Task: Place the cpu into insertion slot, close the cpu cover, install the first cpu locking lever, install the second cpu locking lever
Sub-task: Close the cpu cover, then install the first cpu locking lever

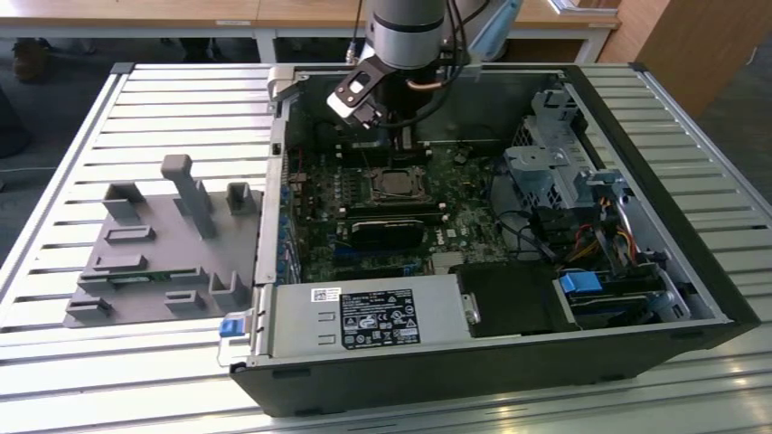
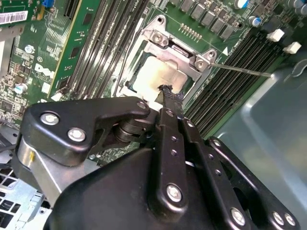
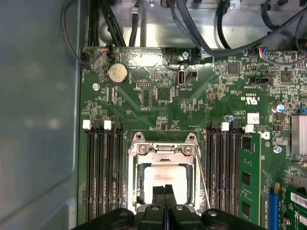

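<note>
Gripper [image 3: 164,189]: we record its fingers [image 2: 169,110] pressed together, with nothing pinched between them. Cpu [image 3: 165,176]: lies in the slot [image 3: 139,183], directly under the fingertips; we cannot tell whether the tips touch it. Cover [image 3: 163,150]: lies flat around the cpu, its window framing the chip just beyond the fingertips. Lever [image 2: 237,70]: a thin wire rod off to one side of the fingers, angled away from the cover. Memory slots [image 3: 103,172]: we note them flanking the fingers on both sides. Case [image 1: 483,375]: encloses all.
</note>
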Available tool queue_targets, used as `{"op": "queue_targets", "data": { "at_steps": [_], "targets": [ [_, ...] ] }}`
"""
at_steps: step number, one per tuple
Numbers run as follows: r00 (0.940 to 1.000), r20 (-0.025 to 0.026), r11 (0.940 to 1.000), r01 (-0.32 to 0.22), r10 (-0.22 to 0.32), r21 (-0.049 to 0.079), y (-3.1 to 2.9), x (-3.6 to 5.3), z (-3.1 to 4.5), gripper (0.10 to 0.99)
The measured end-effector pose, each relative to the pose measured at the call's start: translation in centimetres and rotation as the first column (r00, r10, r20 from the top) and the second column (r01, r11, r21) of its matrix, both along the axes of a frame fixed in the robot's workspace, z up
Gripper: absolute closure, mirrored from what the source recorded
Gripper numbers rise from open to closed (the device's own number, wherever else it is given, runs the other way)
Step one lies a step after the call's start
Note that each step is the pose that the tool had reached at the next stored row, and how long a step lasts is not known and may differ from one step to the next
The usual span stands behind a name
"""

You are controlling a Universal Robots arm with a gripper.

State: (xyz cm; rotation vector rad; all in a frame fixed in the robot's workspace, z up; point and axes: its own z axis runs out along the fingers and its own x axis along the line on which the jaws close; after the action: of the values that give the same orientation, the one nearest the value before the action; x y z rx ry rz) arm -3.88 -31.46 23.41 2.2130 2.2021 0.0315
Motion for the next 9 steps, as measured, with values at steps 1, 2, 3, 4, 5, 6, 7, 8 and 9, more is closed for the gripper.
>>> {"op": "queue_targets", "data": {
  "at_steps": [1,2,3,4,5,6,7,8,9],
  "targets": [
    [1.0,-0.0001,1.0,0.0,0.0,0.0,0.0,-0.05,0.01,0.969],
    [1.0,0.0,1.0,0.0,0.0,0.0,0.0,-0.09,0.0,0.969],
    [1.0,0.0,1.0,0.0,0.0,0.0,0.0,-0.12,0.0,0.969],
    [1.0,0.0,1.0,0.0,0.0,0.0,0.0,-0.14,0.0,0.969],
    [1.0,0.0,1.0,0.0,0.0,0.0,0.0,-0.15,0.0,0.969],
    [1.0,0.0,1.0,0.0,0.0,0.0,0.0,-0.17,0.0,0.969],
    [1.0,0.0,1.0,0.0,0.0,0.0,0.0,-0.19,0.0,0.969],
    [1.0,0.0,1.0,0.0,0.0,0.0,0.0,-0.21,-0.01,0.969],
    [1.0,0.0,1.0,0.0,0.0,0.0,0.0,-0.24,0.0,0.969]
  ]
}}
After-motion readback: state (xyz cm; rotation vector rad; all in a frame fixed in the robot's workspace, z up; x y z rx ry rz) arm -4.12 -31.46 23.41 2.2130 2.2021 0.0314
